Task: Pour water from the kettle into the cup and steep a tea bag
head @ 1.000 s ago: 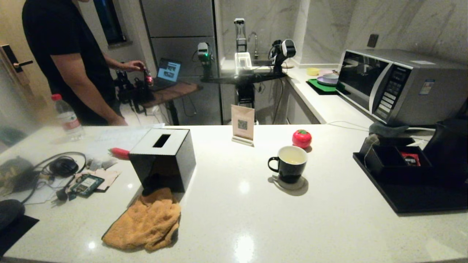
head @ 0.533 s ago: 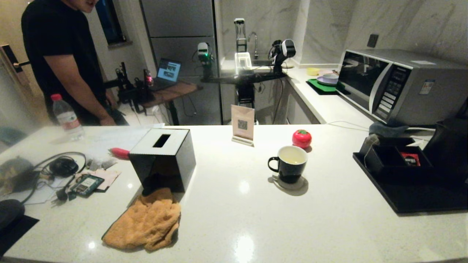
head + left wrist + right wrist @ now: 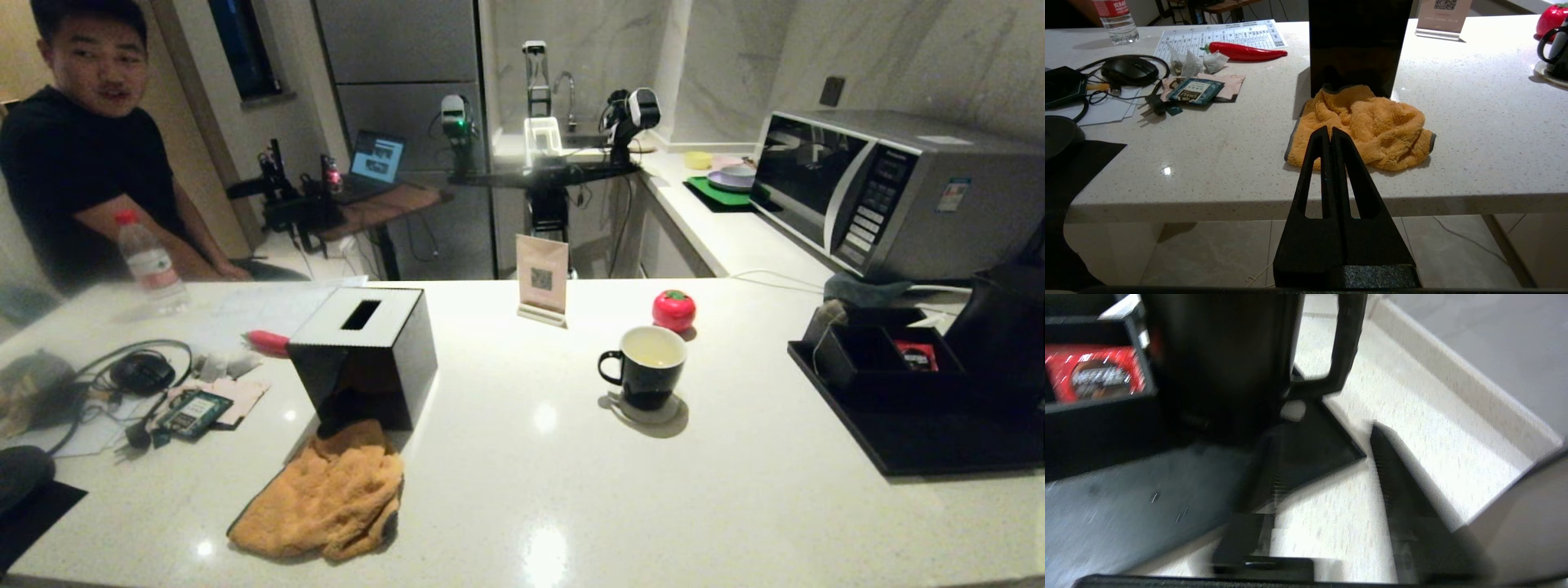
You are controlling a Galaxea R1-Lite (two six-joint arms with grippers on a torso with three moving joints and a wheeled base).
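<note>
With the black white-lined mug (image 3: 645,364) already holding pale water on the white counter (image 3: 531,457), we should carry the empty, parted right gripper (image 3: 1327,465), now in front of the big matte black kettle (image 3: 1224,363), to the greyish-tan tea bag (image 3: 831,314) hanging at the black organiser box (image 3: 878,359).

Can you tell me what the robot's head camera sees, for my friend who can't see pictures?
A black mug with pale water stands mid-counter, a red tomato-shaped thing just behind it. At right a black tray holds the kettle and a tea bag; at left are a black tissue box, an orange cloth and a seated person.
</note>
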